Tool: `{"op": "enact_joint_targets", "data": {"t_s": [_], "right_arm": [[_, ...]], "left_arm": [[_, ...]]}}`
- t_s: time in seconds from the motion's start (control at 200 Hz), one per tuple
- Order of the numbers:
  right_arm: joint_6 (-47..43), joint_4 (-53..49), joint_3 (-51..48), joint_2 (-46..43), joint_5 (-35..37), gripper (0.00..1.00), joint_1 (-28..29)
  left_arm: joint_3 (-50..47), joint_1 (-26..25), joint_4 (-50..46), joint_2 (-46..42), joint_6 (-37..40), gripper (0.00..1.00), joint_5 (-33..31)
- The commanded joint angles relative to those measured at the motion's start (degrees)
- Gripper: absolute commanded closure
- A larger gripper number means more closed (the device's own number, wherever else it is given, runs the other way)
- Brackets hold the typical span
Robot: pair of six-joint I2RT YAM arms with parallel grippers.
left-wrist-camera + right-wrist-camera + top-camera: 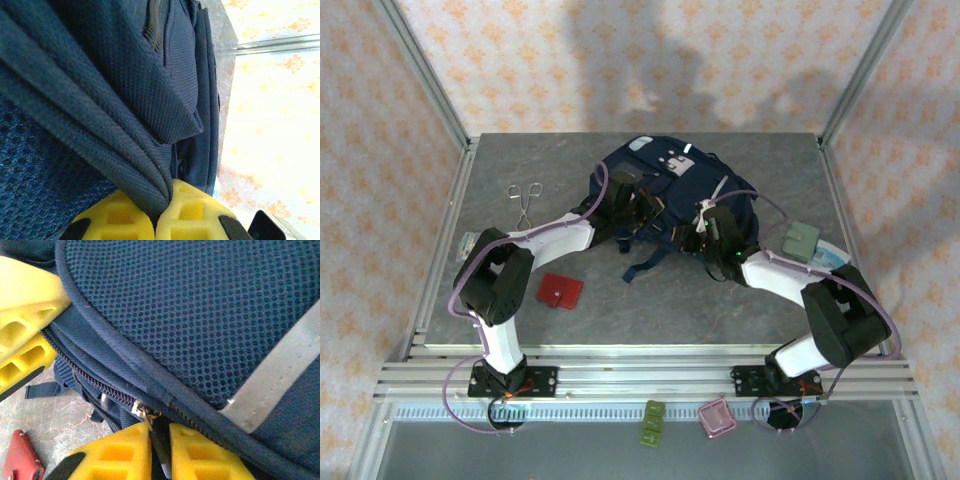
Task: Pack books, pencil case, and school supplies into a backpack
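Observation:
The navy backpack [665, 185] lies at the back middle of the table, and both grippers are on its near edge. My left gripper [167, 195] is shut on a bunched fold of the backpack's dark fabric [125, 130]. My right gripper [159, 432] is shut on the dark zipper pull [161, 447] just below the metal slider [142, 412]. The left gripper's yellow fingers [25, 315] show at the upper left of the right wrist view. The red square school supply [560, 291] lies flat on the table in front of the left arm, also seen as a red corner [20, 460]. The books and the pencil case are out of view.
Metal scissors [525, 200] lie at the back left. A grey-green pouch [802, 240] sits near the right edge beside the right arm. A loose dark strap [645, 262] trails from the backpack toward the front. Green [653, 420] and pink [717, 415] items sit below the front rail.

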Motion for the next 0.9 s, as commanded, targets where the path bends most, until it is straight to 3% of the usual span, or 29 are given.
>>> {"op": "enact_joint_targets", "data": {"t_s": [0.0,0.285,0.471,0.546,0.646,0.896], "right_arm": [[-0.50,-1.88,1.89,1.79,7.15,0.88,-0.83],[-1.37,-5.36,2.40,2.70,8.68,0.98,-0.77],[-0.24,-4.51,2.24,4.14,8.25,0.81,-0.74],[0.18,-3.89,2.29,4.45,8.72,0.85,-0.74],[0.22,-4.41,2.98,4.56,9.48,1.00,-0.74],[0.70,-16.78,5.90,1.12,13.04,1.00,-1.33]], "left_arm": [[2.84,-0.35,5.79,-2.45,-0.01,1.00,3.60],[3.03,-0.18,5.78,-2.05,0.10,1.00,3.25],[3.52,-0.18,6.14,-1.66,-0.10,1.00,3.60],[3.56,-0.18,6.14,-1.66,-0.10,1.00,3.69],[3.48,-0.14,6.01,-1.73,0.12,1.00,3.56],[0.37,2.32,5.05,-3.00,1.90,1.00,1.64]]}}
